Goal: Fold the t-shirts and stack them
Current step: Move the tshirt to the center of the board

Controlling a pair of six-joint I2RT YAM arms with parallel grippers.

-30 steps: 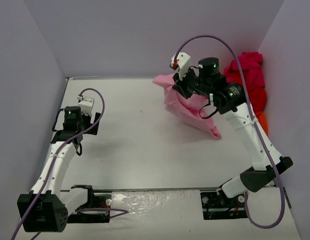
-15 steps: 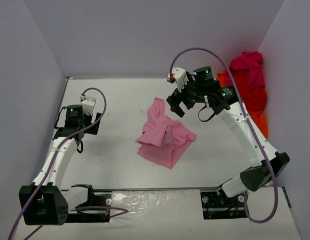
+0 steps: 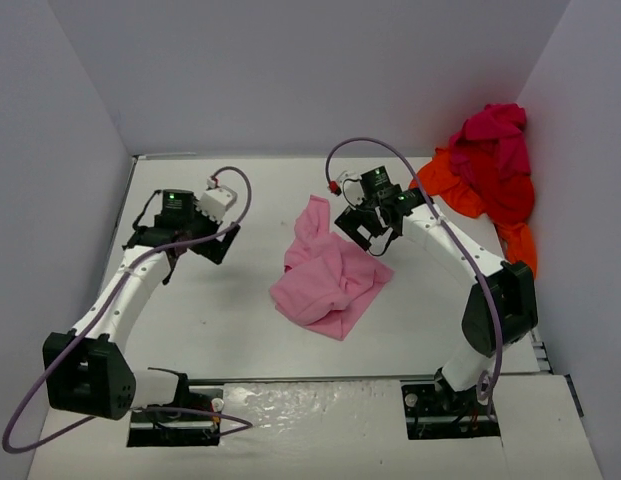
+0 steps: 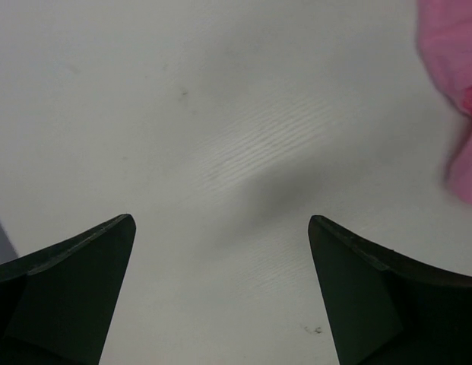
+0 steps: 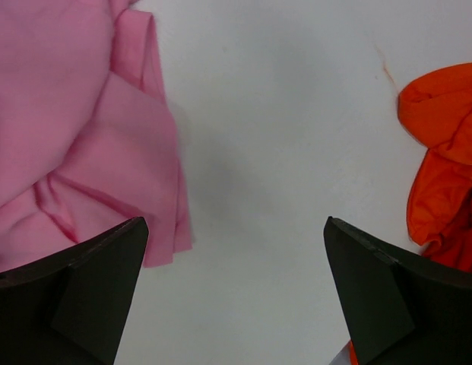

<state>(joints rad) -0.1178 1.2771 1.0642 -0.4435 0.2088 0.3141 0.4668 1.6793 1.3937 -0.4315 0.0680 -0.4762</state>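
A light pink t-shirt (image 3: 325, 275) lies crumpled in the middle of the table, held by nothing. My right gripper (image 3: 365, 235) hovers open just beyond its far right edge; in the right wrist view the pink cloth (image 5: 68, 137) lies left of the empty gripper (image 5: 236, 220) and an orange t-shirt (image 5: 441, 152) lies to the right. My left gripper (image 3: 212, 243) stands open over bare table left of the shirt; in its wrist view the gripper (image 4: 220, 219) holds nothing and pink cloth (image 4: 456, 61) shows at the right edge.
A heap of t-shirts sits against the back right wall: magenta (image 3: 495, 125) on top, orange (image 3: 450, 175) spilling toward the table, red (image 3: 510, 195) below. Grey walls close in the left, back and right sides.
My right gripper opened and let go of the pink t-shirt, which dropped from the back right to the table's middle. The right arm lowered after it; the left arm swung right toward it.
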